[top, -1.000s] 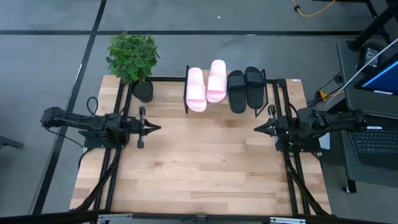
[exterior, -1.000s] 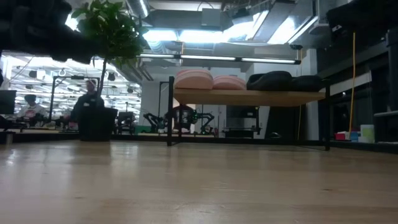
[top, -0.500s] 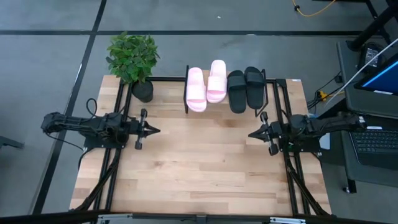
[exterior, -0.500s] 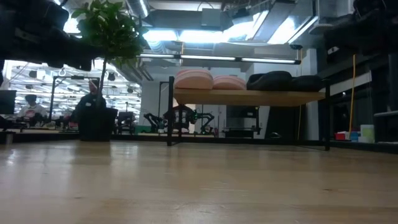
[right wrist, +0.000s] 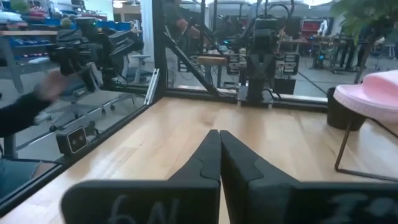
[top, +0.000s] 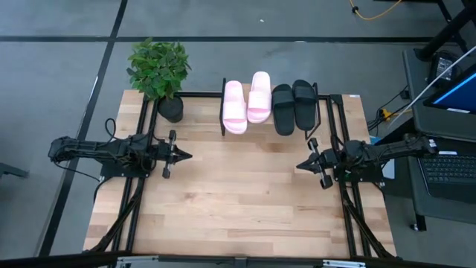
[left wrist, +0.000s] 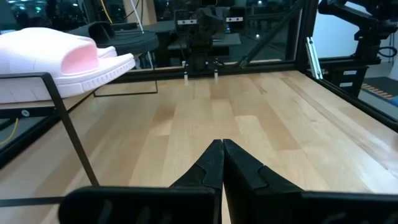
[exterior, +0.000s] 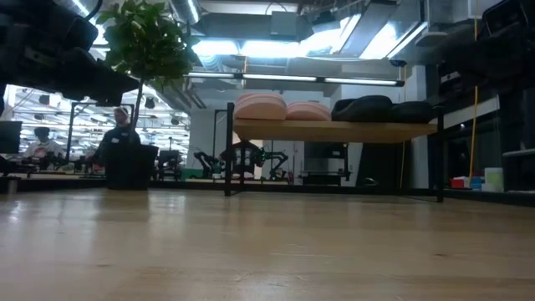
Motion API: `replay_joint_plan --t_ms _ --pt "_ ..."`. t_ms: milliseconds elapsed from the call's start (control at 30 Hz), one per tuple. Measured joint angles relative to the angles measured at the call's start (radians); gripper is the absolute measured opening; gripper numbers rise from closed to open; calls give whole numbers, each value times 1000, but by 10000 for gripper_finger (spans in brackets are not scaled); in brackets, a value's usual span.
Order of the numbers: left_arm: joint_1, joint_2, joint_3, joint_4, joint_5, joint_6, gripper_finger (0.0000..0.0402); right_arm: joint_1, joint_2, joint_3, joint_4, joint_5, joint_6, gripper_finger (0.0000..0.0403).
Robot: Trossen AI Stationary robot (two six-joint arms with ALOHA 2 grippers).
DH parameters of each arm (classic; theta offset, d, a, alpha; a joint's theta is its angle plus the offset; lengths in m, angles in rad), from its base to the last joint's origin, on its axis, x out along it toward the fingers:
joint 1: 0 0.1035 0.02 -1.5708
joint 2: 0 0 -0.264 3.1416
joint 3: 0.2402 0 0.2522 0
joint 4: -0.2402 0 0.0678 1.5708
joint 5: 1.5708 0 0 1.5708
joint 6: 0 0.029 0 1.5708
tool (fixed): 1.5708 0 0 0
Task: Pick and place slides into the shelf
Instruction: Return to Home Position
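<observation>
All four slides sit on the shelf (exterior: 334, 131) at upper centre of the high view, their long axes running up and down the frame; the two pink slides (top: 234, 108) lie left and the two black slides (top: 282, 109) right, side by side, straps up; the left gripper (top: 186, 155) at mid left and the right gripper (top: 300, 164) at mid right point inward below the shelf, clear of it, neither plainly nearer; both have their fingers pressed together, holding nothing.

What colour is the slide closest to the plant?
That slide is light pink; the high view shows it best.
</observation>
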Motion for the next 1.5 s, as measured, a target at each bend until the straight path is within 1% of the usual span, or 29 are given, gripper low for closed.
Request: replay_joint_plan --t_ms 100,233,333,533,700,933,1067,1200,1267,1400,1500 --pt "0 0 0 0 0 0 0 0 0 0 13 19 -13 6" --pt "0 0 0 0 -1 1 0 0 0 0 44 80 -54 18" --pt "0 0 0 0 -2 1 0 0 0 0 44 84 -11 23" --pt "0 0 0 1 -3 1 0 0 0 0 40 86 -8 25" --pt "0 0 0 1 -3 1 0 0 0 0 29 86 26 25" --pt "0 0 0 1 -3 1 0 0 0 2 41 87 17 25" --pt "0 0 0 1 -3 1 0 0 -8 2 40 110 -55 25" --pt "0 0 0 2 -2 1 0 -22 -82 2 -9 127 -57 25" --pt "0 0 0 2 -2 1 0 -37 -145 2 -70 125 -62 26" --pt "0 0 0 3 -2 1 0 -73 -260 1 -211 124 -23 26" --pt "0 0 0 5 -2 1 0 -107 -259 0 -228 114 -64 26"
